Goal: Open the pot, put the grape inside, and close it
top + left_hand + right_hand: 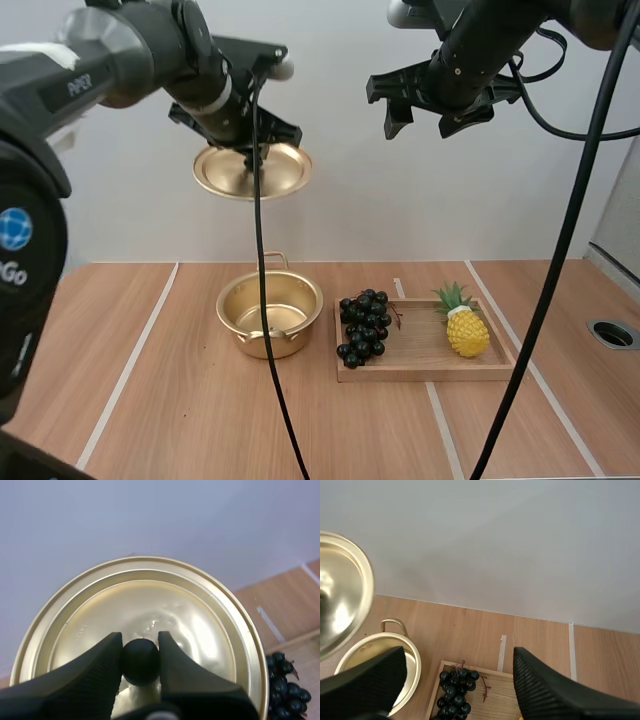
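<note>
Wooden worktop (180,400) with pale tape lines carries a gold pot (270,315), which stands uncovered with its two loop handles facing front and back. Just to the pot's right lies a wooden tray (425,370). A bunch of dark grapes (365,325) rests at the tray's left end, near the pot's rim, and a yellow toy pineapple (466,328) lies apart from it toward the tray's right end. A round dark hole (612,333) sits in the worktop far to the right. The gold lid (252,172) hangs high over the back of the pot, roughly level, under the left arm (150,50), which reaches in from the left with its wrist turned down. The right arm (470,50) is raised to a similar height above the tray, and the right jaws hang spread apart with nothing between them.

From the left wrist, the left jaws are clenched on the lid's black knob (141,661), one ribbed finger (90,680) pressed to each side of it. The lid's (145,600) top face spreads out beyond them, and the grapes (285,690) show past its rim, on the tray.

From the right wrist, the two black fingers (550,695) stand wide apart, grasping nothing. Between and below them lie the grapes (455,690) on the tray (492,692), with the open pot (375,650) beside it and the lifted lid (342,595) above the pot.
</note>
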`<control>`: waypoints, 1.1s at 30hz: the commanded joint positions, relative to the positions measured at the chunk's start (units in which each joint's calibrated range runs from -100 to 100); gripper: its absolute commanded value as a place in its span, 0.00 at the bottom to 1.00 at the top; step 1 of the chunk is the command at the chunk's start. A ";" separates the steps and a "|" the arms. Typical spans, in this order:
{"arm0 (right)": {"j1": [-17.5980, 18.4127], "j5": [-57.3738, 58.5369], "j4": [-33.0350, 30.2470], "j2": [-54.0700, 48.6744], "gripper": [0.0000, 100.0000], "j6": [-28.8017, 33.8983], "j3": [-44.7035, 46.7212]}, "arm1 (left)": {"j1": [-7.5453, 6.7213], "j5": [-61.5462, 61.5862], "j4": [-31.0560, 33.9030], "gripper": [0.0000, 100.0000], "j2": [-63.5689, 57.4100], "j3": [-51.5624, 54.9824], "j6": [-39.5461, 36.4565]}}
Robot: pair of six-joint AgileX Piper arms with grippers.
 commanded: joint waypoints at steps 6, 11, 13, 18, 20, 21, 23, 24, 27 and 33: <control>-0.17 0.00 1.34 -0.48 1.00 -1.48 1.49 | -0.02 -1.04 2.24 0.00 -13.39 -10.36 -1.43; -0.17 0.00 3.34 -0.48 1.00 -2.60 7.36 | -0.02 -1.04 3.78 0.00 -20.58 -15.70 -1.87; -0.17 0.00 3.61 -0.48 1.00 -2.73 10.16 | -0.02 -1.04 3.78 0.00 -22.88 -17.62 -1.87; -0.17 0.00 3.61 0.60 1.00 -3.80 17.26 | -0.02 -0.64 3.78 0.00 -28.06 -21.78 -1.87; -0.17 0.00 3.61 1.61 1.00 -3.80 19.30 | -0.02 0.22 3.78 0.00 -29.54 -23.60 -1.87; -0.17 0.00 3.75 2.17 1.00 -3.80 20.32 | -0.02 0.56 3.78 0.00 -30.25 -24.52 -1.87; -0.17 0.00 3.98 3.26 1.00 -3.80 21.85 | -0.02 1.72 3.78 0.00 -31.46 -26.26 -1.77; -0.17 0.00 3.98 3.86 1.00 -3.80 22.48 | -0.02 2.89 3.78 0.00 -31.97 -27.30 -1.77; -0.17 0.00 3.98 5.34 1.00 -3.80 23.66 | -0.02 4.91 3.78 0.00 -33.43 -30.32 -1.77; -0.17 0.00 4.37 8.24 1.00 -3.80 23.66 | -0.02 7.97 3.78 0.00 -34.81 -34.85 -1.77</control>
